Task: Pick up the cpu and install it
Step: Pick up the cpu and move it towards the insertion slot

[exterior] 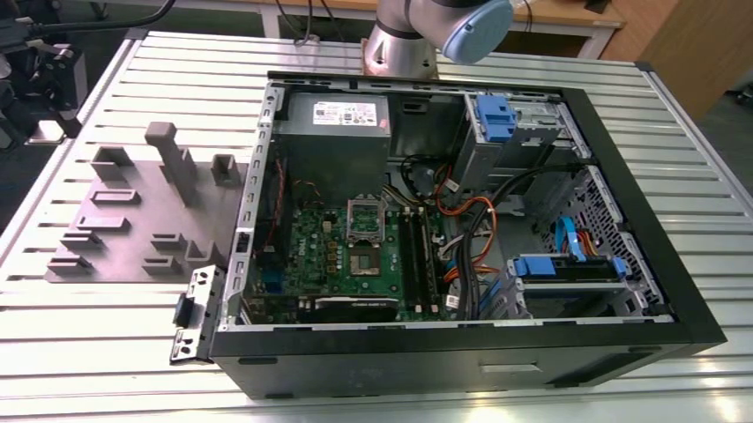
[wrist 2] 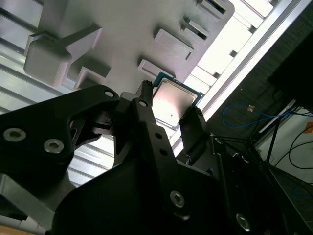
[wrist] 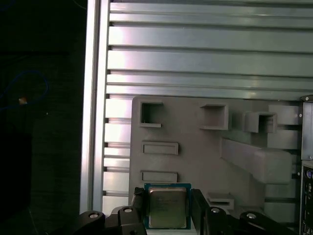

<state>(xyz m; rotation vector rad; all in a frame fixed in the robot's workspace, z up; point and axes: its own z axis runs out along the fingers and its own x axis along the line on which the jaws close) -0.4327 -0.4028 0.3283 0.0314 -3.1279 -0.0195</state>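
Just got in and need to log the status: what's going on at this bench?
The arm's gripper is shut on the cpu, pinching it by two opposite edges. In both wrist views the chip hangs near the edge of the grey tray. The tray sits beside the open computer case. The cpu is not yet on the green motherboard inside.

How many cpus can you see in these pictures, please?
1. The cpu sits between the jaws of the gripper in the first wrist view, with the grey tray beyond it. Whether the motherboard socket holds another is too small to tell.
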